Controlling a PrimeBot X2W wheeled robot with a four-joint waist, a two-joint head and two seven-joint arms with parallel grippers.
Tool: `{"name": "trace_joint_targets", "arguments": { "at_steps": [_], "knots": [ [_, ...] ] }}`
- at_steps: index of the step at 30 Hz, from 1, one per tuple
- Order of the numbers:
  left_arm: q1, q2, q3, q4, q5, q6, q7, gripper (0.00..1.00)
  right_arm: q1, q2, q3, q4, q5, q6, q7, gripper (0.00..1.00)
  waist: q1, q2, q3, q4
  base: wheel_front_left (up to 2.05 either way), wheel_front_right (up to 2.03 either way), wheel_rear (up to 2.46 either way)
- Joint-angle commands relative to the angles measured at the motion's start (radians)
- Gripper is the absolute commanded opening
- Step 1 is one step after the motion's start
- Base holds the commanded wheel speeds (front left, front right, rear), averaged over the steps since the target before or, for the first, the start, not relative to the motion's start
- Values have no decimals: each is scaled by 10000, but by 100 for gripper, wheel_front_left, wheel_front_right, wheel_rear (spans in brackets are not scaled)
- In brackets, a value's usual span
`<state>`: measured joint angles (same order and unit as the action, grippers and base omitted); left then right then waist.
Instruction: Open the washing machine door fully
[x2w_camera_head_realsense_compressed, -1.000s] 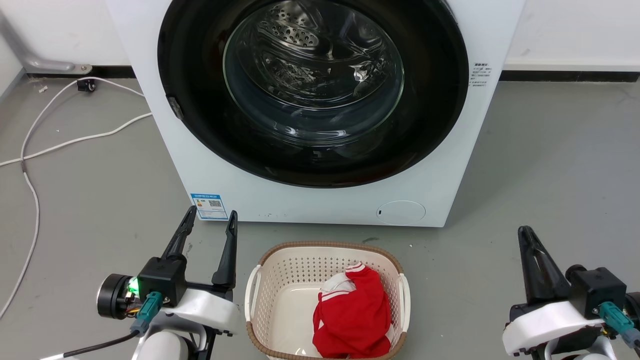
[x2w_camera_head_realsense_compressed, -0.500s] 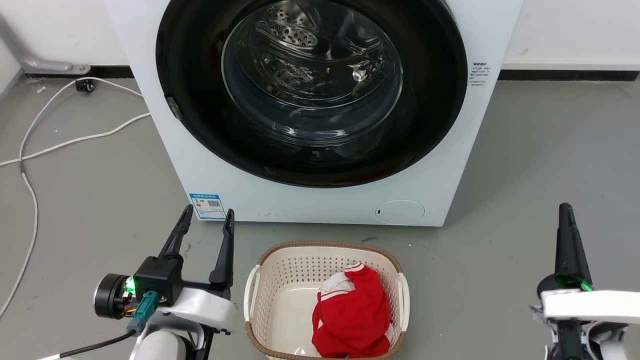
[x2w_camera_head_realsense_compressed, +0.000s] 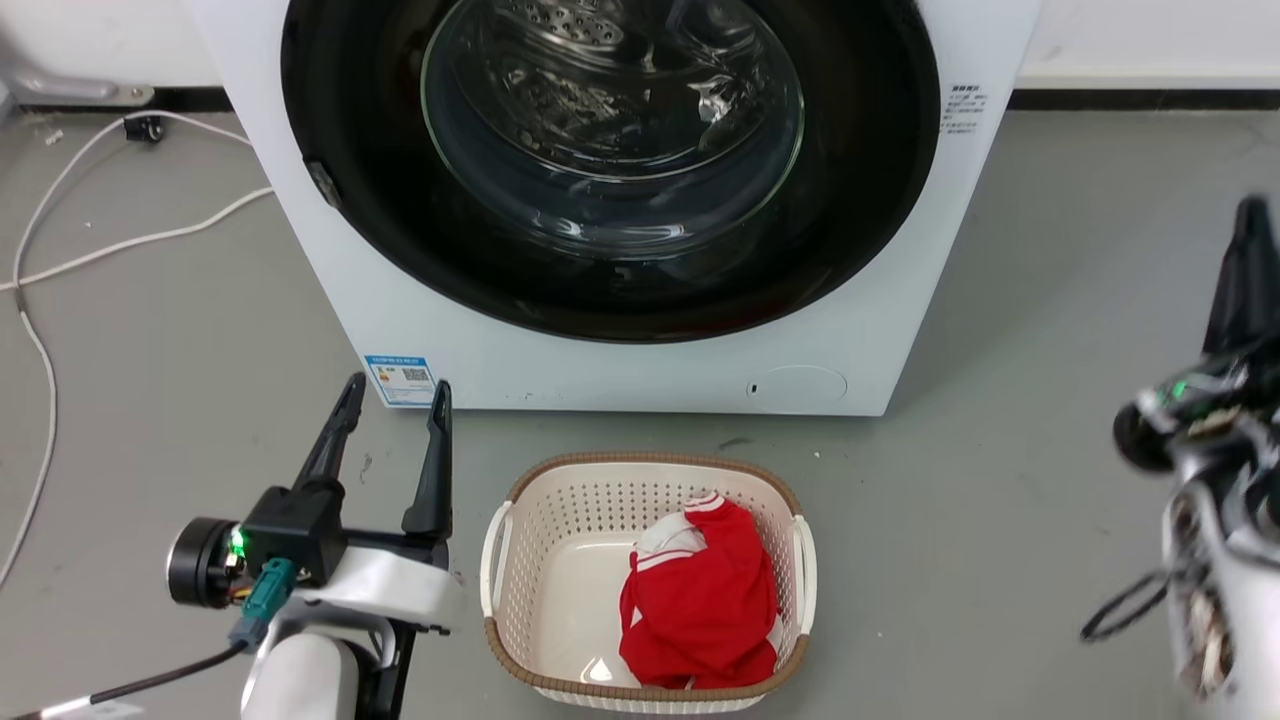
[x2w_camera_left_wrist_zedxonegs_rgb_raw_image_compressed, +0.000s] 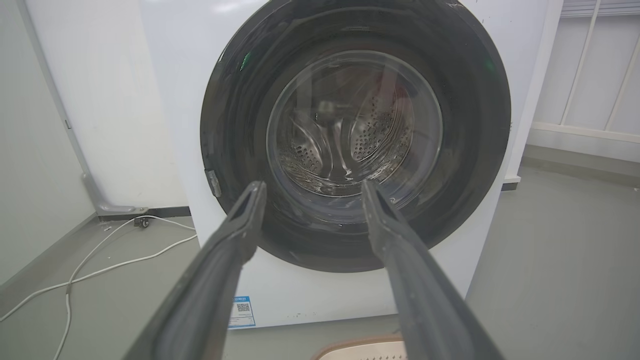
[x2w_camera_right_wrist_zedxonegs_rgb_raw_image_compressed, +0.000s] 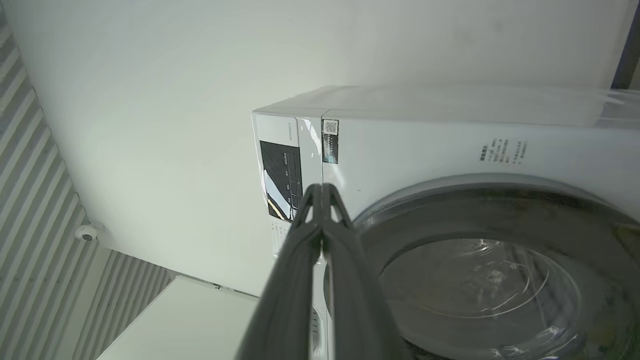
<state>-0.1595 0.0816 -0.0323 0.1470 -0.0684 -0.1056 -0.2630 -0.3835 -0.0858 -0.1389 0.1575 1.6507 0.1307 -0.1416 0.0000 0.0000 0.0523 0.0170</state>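
Observation:
The washing machine door (x2w_camera_head_realsense_compressed: 612, 140) is a glossy black disc with a clear glass bowl centre, lying shut and flush against the white machine front (x2w_camera_head_realsense_compressed: 620, 375). It also faces me in the left wrist view (x2w_camera_left_wrist_zedxonegs_rgb_raw_image_compressed: 355, 135) and shows sideways in the right wrist view (x2w_camera_right_wrist_zedxonegs_rgb_raw_image_compressed: 500, 280). My left gripper (x2w_camera_head_realsense_compressed: 398, 385) is open and empty, low on the left, short of the machine's lower left corner; its fingers frame the door (x2w_camera_left_wrist_zedxonegs_rgb_raw_image_compressed: 312, 184). My right gripper (x2w_camera_head_realsense_compressed: 1250, 215) is shut, blurred, raised at the far right, well clear of the machine; its tips (x2w_camera_right_wrist_zedxonegs_rgb_raw_image_compressed: 322, 187) point toward the machine's upper corner.
A cream laundry basket (x2w_camera_head_realsense_compressed: 645, 470) with a red garment (x2w_camera_head_realsense_compressed: 700, 600) stands on the grey floor just in front of the machine, between my arms. White cables (x2w_camera_head_realsense_compressed: 130, 240) trail on the floor to the left. A small round white flap (x2w_camera_head_realsense_compressed: 797, 383) sits at the machine's lower right.
The right arm has swung up and outward to the right edge, rolling as it went. The head camera has shifted slightly. The left gripper and the door stay as they were.

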Motion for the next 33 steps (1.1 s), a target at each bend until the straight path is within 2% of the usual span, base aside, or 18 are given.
{"name": "trace_joint_targets", "arguments": {
  "at_steps": [1, 4, 5, 6, 7, 8, 10, 11, 13, 17, 20, 27, 33],
  "knots": [
    [-207, -39, 0, -110, -38, -18, -27, 100, -813, -371, -52, 500, 313, 0, 265, 0, 0, 0, 198, 45, 0, 0, 0],
    [-365, -63, -14, -247, -45, -45, -27, 100, -2142, -995, 112, 1577, 508, 0, 621, 0, 0, 0, 463, 97, 0, 0, 0],
    [-365, -63, -14, -247, -45, -45, -27, 100, -2142, -995, 112, 1577, 508, 0, 621, 0, 0, 0, 463, 97, 0, 0, 0],
    [-507, -89, -45, -341, -65, -63, -27, 100, -3109, -1486, 337, 2337, 418, 0, 862, 0, 0, 0, 668, 152, 0, 0, 0],
    [-507, -89, -45, -341, -65, -63, -27, 100, -3109, -1486, 337, 2337, 418, 0, 862, 0, 0, 0, 668, 152, 0, 0, 0],
    [-648, -102, -72, -447, -84, -64, -27, 100, -4012, -1920, 636, 3068, 307, 0, 1161, 0, 0, 0, 886, 205, 0, 0, 0],
    [-775, -111, -94, -554, -86, -84, -27, 100, -4903, -2317, 978, 3849, 131, 0, 1480, 0, 0, 0, 1103, 262, 0, 0, 0],
    [-775, -111, -94, -554, -86, -84, -27, 100, -4903, -2317, 978, 3849, 131, 0, 1480, 0, 0, 0, 1103, 262, 0, 0, 0],
    [-964, -125, -144, -728, -104, -107, -27, 100, -6235, -2828, 1625, 4933, -261, 0, 2092, 0, 0, 0, 1423, 368, 0, 0, 0],
    [-1101, -136, -149, -874, -120, -134, -27, 100, -7516, -3101, 2269, 6065, -730, 0, 2678, 0, 0, 0, 1720, 442, 0, 0, 0],
    [-1194, -146, -138, -1006, -124, -157, -27, 100, -8762, -3087, 2871, 7169, -1227, 0, 3261, 0, 0, 0, 1985, 505, 0, 0, 0],
    [-1456, -156, -87, -1293, -134, -188, -27, 100, -11206, -2596, 4100, 9433, -2432, 0, 4517, 0, 0, 0, 2692, 603, 0, 0, 0],
    [-1731, -160, -68, -1470, -135, -215, -27, 100, -12497, -2162, 4718, 10785, -3229, 0, 4888, 0, 0, 0, 3246, 705, 0, 0, 0]
  ]
}}
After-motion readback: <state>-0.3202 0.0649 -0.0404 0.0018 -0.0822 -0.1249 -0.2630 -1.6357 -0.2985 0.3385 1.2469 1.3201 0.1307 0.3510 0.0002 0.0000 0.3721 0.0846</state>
